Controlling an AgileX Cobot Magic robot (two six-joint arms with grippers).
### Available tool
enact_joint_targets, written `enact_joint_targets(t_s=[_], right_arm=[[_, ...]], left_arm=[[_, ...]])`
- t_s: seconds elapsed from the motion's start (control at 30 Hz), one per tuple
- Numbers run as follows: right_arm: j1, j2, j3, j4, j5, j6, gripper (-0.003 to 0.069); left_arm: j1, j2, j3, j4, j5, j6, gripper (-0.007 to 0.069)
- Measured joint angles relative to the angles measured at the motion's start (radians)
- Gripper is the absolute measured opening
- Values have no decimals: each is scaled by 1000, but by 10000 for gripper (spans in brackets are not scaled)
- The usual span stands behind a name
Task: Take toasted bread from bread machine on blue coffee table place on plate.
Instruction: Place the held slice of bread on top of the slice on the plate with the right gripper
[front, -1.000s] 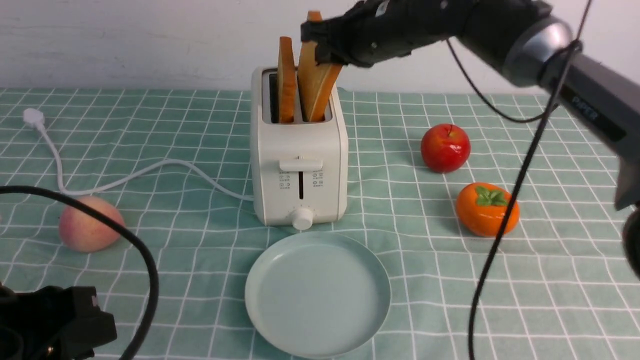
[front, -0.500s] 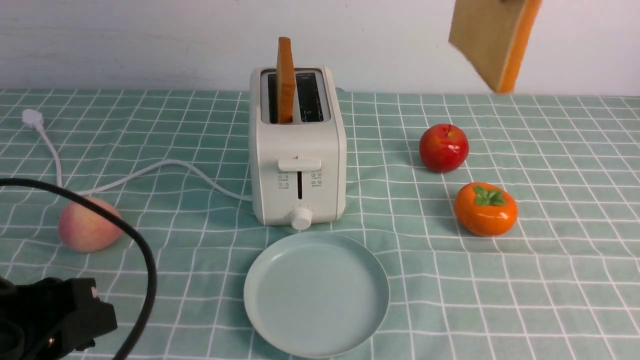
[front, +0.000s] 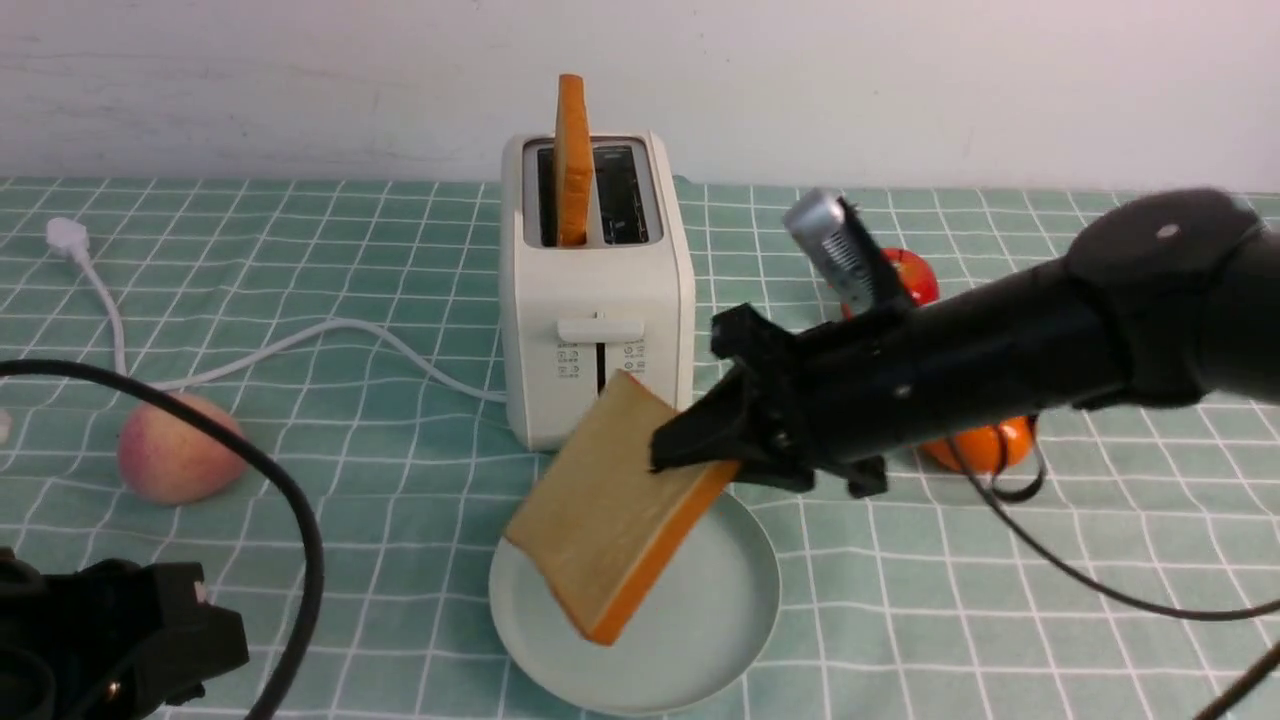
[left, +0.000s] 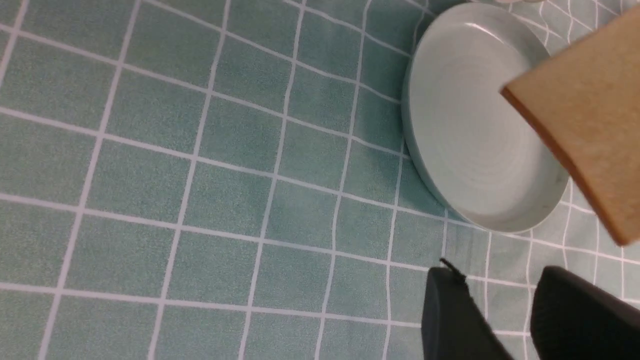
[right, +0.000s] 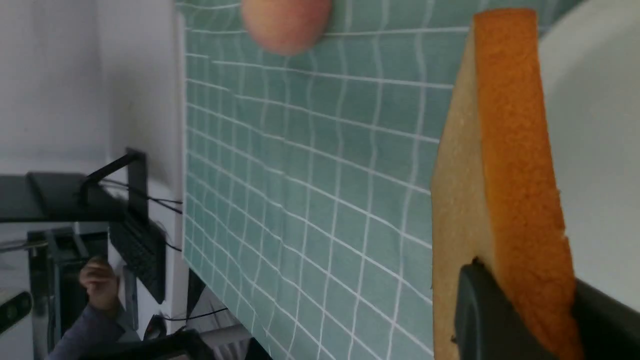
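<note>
**A:** Biggest thing first. What carries it all?

**B:** The tabletop, in teal check cloth. The bread machine stands upright toward the back. The plate lies just in front of it, nearer the robot.

**A:** And the toasted bread?

**B:** Two pieces. The second slice stands on edge in the machine's left slot, well proud of the top, and the right slot is bare. The held slice hangs over the plate. The right tool is clamped across its thickness near one corner. The right wrist view shows the orange crust pinched between the dark fingers.

**A:** How does that slice lie against the plate?

**B:** Tilted. Its high corner is at the tool, in front of the machine. From there its face slopes down toward the robot and toward its left, so the lowest corner sits over the plate's left half. I cannot tell whether that corner touches the plate. In the left wrist view it looks clear of it.

**A:** So what does the coming move turn on?

**B:** As I judge it, the plate is already beneath the slice. The move would be lowering and flattening, not travelling sideways. Letting go at this steep an angle could tip the slice over the rim.

**A:** The other arm?

**B:** The left tool sits low at the near left, fingers parted and holding nothing. It is near the plate, but the right arm is the one placed to finish.
</note>
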Motion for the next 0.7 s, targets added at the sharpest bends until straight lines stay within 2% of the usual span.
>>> enact_joint_targets(t_s=[0.03, 0.07, 0.1, 0.2, 0.3, 0.43, 0.47, 0.5, 0.6, 0.7], right_arm=[[10, 14, 3, 41, -17, -87, 107], [12, 20, 3, 50, -21, -119, 107], [31, 40, 7, 103, -73, -221, 107], [44, 63, 7, 120, -126, -297, 115], [44, 71, 8, 90, -124, -311, 167], [44, 71, 8, -22, -97, -311, 307], [43, 71, 8, -22, -96, -311, 314], [35, 63, 8, -78, -86, -311, 370], [10, 42, -3, -180, -79, -302, 456], [-76, -36, -77, -379, -57, -224, 573]], left_arm=[[-4, 0, 0, -2, 0, 0, 238], [-5, 0, 0, -2, 0, 0, 238], [-5, 0, 0, -5, -2, 0, 238], [-5, 0, 0, -8, -3, 0, 238], [-5, 0, 0, -10, -3, 0, 238], [-5, 0, 0, -20, -3, 0, 238], [-5, 0, 0, -21, -3, 0, 238], [-5, 0, 0, -29, -3, 0, 238], [-5, 0, 0, -42, 4, 0, 238], [-5, 0, 0, -76, 11, 0, 238]])
